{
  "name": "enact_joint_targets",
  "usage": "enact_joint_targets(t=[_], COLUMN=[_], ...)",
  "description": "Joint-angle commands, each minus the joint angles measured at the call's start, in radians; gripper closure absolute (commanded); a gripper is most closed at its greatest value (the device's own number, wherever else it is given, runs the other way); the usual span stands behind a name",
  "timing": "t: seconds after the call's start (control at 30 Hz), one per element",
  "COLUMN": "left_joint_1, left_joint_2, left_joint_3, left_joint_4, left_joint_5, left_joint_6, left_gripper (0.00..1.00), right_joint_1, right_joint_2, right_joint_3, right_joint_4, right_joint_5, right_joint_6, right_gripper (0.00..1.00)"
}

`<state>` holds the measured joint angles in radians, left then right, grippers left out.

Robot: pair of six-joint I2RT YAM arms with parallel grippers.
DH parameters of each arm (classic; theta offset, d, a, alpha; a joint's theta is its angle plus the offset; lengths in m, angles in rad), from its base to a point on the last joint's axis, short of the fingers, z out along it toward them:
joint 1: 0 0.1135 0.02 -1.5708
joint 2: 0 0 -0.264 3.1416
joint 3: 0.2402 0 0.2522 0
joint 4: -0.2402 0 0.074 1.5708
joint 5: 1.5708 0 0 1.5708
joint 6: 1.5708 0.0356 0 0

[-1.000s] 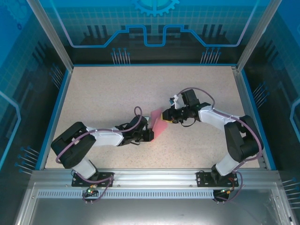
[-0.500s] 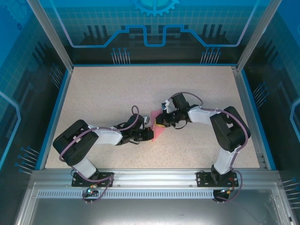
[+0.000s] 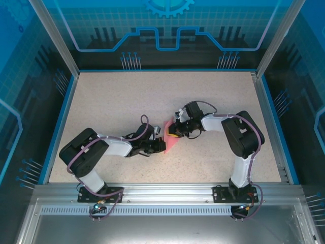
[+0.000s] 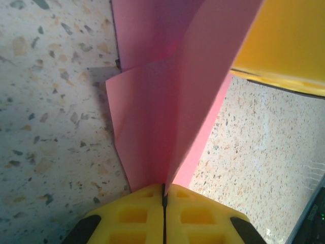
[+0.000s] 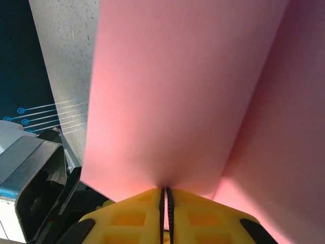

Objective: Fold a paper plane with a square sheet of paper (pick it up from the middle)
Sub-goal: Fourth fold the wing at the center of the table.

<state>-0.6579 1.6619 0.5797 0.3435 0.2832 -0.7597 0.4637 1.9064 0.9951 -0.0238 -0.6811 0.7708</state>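
The square sheet of paper (image 3: 170, 137) is pink and creased, and it stands on edge between my two grippers at the table's middle. My left gripper (image 3: 161, 146) is shut on its near-left end. In the left wrist view the folded flaps of the sheet (image 4: 162, 101) rise out of the closed yellow pads (image 4: 132, 213) of the left gripper (image 4: 164, 189). My right gripper (image 3: 175, 133) is shut on the far-right side. In the right wrist view the broad pink sheet (image 5: 177, 91) runs into the pinched tips of the right gripper (image 5: 163, 192). A paper plane is out of view.
The speckled table (image 3: 117, 101) has a blue rim and transparent blue walls on three sides. The right gripper's yellow finger (image 4: 284, 40) sits at the upper right of the left wrist view. The left arm's dark body (image 5: 40, 188) lies close by in the right wrist view.
My right gripper moved left to the paper and closed on it, with its arm folding inward. The left gripper stayed shut on the paper and hardly moved.
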Motion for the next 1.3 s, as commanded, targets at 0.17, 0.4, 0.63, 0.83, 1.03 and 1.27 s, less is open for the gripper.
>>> enact_joint_targets(t=[0.17,0.4,0.63,0.83,1.03,1.27], left_joint_1=[0.010,0.009,0.010,0.017,0.021,0.032], left_joint_2=[0.012,0.003,0.012,0.023,0.022,0.053], left_joint_3=[0.032,0.043,0.037,0.019,0.023,0.031], left_joint_4=[-0.045,-0.048,-0.068,-0.031,-0.016,-0.033], left_joint_5=[0.075,0.089,0.062,0.056,0.088,0.114], left_joint_6=[0.100,0.139,0.094,0.001,-0.026,-0.035], left_gripper=[0.93,0.93,0.94,0.95,0.95,0.95], right_joint_1=[-0.010,-0.001,0.001,0.015,0.025,0.005], right_joint_2=[-0.028,-0.056,-0.108,-0.142,-0.108,-0.038], right_joint_3=[0.010,-0.013,-0.052,-0.075,-0.050,-0.014], right_joint_4=[-0.004,0.008,0.032,0.073,0.053,0.049], right_joint_5=[-0.040,-0.073,-0.065,-0.090,-0.084,-0.055], right_joint_6=[-0.019,-0.021,-0.006,0.001,-0.020,-0.016], right_gripper=[0.85,0.84,0.87,0.86,0.86,0.87])
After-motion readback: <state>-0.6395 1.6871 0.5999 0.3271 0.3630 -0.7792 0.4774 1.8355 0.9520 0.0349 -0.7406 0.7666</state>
